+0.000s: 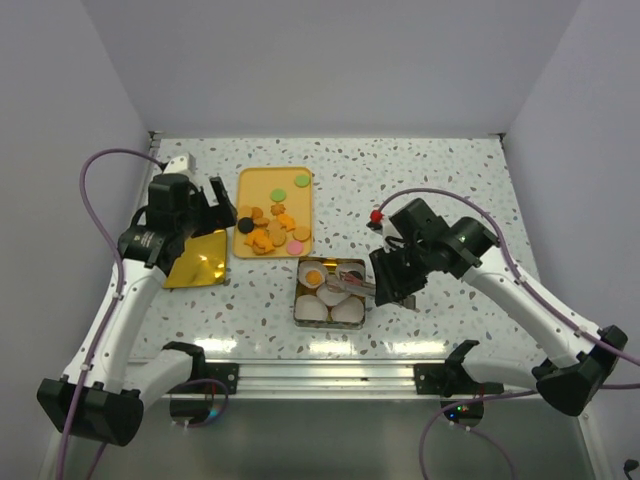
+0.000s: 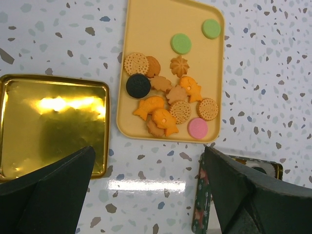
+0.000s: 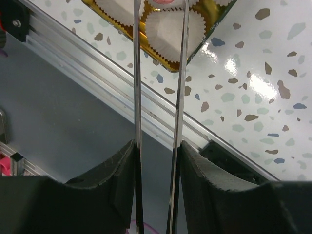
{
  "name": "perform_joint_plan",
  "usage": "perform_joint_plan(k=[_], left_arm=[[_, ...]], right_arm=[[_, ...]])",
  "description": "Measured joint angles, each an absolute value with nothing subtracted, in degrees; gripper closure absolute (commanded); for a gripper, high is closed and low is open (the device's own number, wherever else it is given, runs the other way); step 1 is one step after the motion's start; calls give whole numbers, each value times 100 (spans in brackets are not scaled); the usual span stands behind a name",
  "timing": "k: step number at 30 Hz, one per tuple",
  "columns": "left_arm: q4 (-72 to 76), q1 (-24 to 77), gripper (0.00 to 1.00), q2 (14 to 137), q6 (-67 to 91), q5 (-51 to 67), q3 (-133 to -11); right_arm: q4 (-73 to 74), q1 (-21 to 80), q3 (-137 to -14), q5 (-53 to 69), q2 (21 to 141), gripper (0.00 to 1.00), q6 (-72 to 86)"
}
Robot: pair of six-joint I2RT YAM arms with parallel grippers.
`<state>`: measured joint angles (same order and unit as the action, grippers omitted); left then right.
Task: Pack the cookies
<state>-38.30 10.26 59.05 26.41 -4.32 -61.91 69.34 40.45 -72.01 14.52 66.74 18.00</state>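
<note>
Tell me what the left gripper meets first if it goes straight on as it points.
Likely the cookies on the yellow tray; the left gripper is open and depth is unclear.

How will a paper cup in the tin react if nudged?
Likely light and floppy: the paper cup has thin pleated walls, so it may crumple. Probably won't slide far: it sits packed against neighbours inside the tin.
</note>
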Motion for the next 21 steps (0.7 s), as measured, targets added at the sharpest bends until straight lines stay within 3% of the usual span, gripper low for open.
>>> perform_joint_plan(k=[11,21], left_arm=[[-3874,1026,0,5677,2646,-469,-6099],[-3865,1026,0,5677,2661,-475,-6097]], right_arm=[[6812,4051,-6987,1452,6976,59,1798],[6687,4060,-6989,1439,7133,49,1793]])
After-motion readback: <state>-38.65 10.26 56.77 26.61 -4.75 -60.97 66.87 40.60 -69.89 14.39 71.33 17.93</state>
